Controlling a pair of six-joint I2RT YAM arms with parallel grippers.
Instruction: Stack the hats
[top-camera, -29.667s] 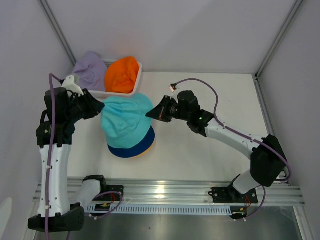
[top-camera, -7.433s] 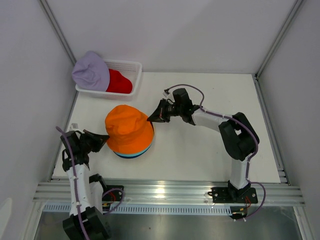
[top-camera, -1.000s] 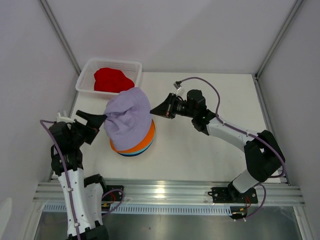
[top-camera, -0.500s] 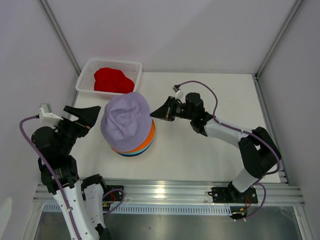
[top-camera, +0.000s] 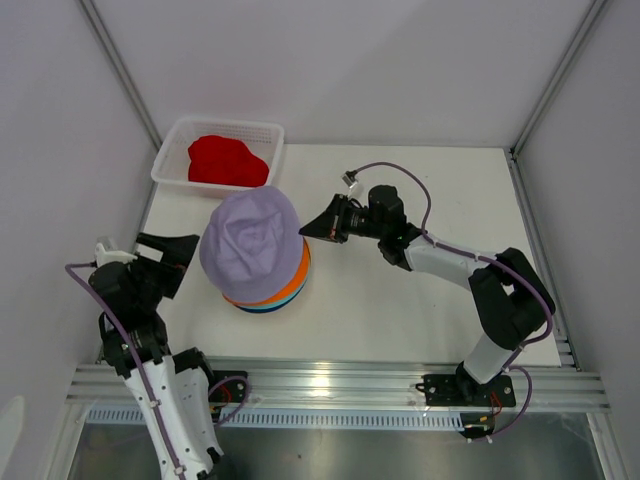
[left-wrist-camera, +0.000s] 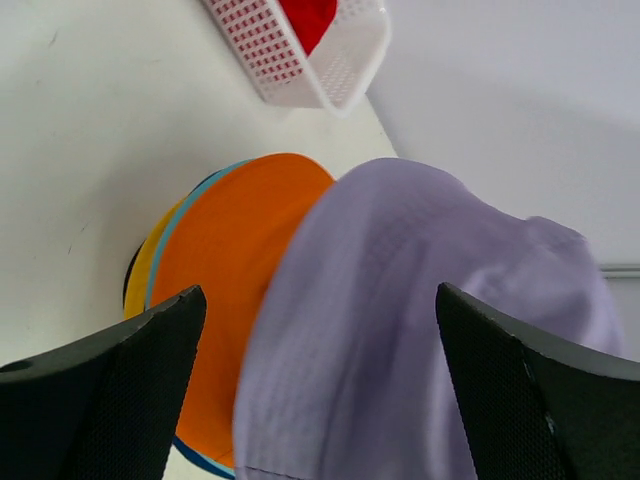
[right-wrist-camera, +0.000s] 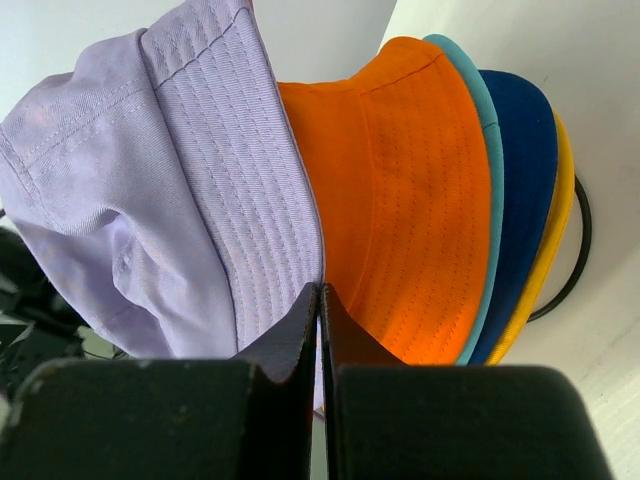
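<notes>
A lavender hat (top-camera: 250, 240) is held up above the stack of hats, over the orange hat (top-camera: 292, 283). Below it the teal (right-wrist-camera: 482, 140), navy (right-wrist-camera: 520, 190) and yellow (right-wrist-camera: 556, 230) brims show. A red hat (top-camera: 225, 160) lies in the white basket. My left gripper (top-camera: 180, 265) stands open just left of the stack with nothing between its fingers; in the left wrist view the lavender hat (left-wrist-camera: 430, 300) and orange hat (left-wrist-camera: 230, 250) lie ahead of it (left-wrist-camera: 320, 295). My right gripper (top-camera: 308, 228) is shut on the lavender brim's (right-wrist-camera: 150, 170) right edge above the orange hat (right-wrist-camera: 400, 190).
The white mesh basket (top-camera: 268, 140) sits at the back left against the wall. A black wire stand (right-wrist-camera: 578, 250) shows under the stack. White enclosure walls close in the left, back and right; a metal rail (top-camera: 400, 385) runs along the near edge.
The lavender hat is still held up over the stack. My left gripper has let it go and drawn back to the left. The right gripper has stayed shut at the brim.
</notes>
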